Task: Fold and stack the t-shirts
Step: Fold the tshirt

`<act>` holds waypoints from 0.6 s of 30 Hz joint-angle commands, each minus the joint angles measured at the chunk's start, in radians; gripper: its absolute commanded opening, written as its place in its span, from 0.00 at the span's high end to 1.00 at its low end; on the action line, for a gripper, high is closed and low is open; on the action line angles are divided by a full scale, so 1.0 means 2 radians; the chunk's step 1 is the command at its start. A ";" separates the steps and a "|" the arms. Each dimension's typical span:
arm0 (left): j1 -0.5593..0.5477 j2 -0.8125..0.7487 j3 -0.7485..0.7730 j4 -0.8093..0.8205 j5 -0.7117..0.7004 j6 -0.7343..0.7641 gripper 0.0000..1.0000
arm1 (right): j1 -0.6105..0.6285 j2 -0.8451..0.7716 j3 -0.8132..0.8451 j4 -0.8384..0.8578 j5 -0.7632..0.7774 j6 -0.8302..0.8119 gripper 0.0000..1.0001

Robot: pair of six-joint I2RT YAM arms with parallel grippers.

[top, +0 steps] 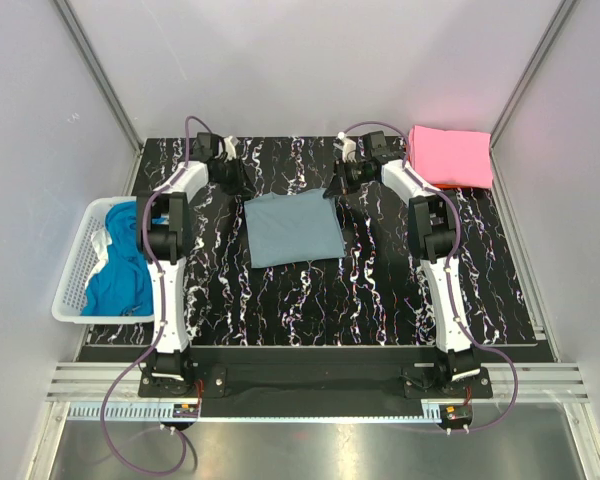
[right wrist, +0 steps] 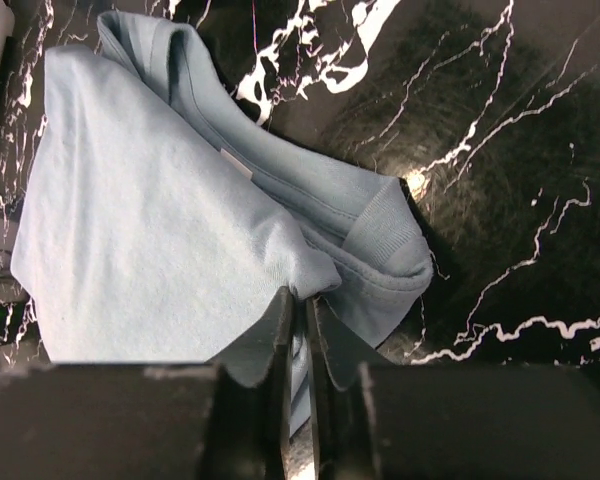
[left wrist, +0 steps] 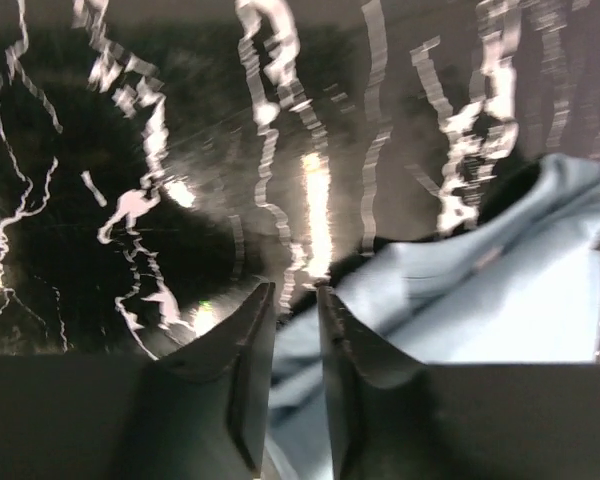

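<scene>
A dusty grey-blue t-shirt point(top: 292, 228) lies folded in the middle of the black marbled table point(top: 380, 300). My right gripper point(right wrist: 302, 295) is shut on a fold of the t-shirt point(right wrist: 160, 250) next to the ribbed collar point(right wrist: 385, 225), at its far right corner point(top: 332, 196). At the far left corner, my left gripper point(left wrist: 295, 290) straddles the t-shirt's edge point(left wrist: 480, 300). Its jaws stand narrowly apart with cloth in the gap, and the view is blurred. A folded pink t-shirt point(top: 450, 155) rests at the back right. Bright blue t-shirts point(top: 120, 265) lie crumpled in the basket.
A white mesh basket point(top: 75, 290) sits on the table's left edge. Grey walls and metal rails close in the back and both sides. Both arms reach forward from the near edge, one on each side of the grey-blue shirt.
</scene>
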 commanded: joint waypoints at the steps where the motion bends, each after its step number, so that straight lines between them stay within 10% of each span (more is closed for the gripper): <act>1: 0.001 0.015 0.014 0.002 0.030 -0.006 0.75 | -0.001 -0.001 0.010 0.029 -0.016 0.005 0.90; 6: 0.001 0.020 0.021 0.007 0.039 -0.008 0.82 | -0.001 0.000 0.008 0.028 -0.014 0.005 0.93; 12: 0.001 -0.008 -0.011 0.037 0.061 -0.020 0.88 | -0.001 -0.004 0.008 0.028 -0.013 0.008 0.64; 18: 0.001 -0.024 -0.036 0.094 0.127 -0.048 0.89 | -0.002 -0.005 0.007 0.037 -0.013 0.014 0.58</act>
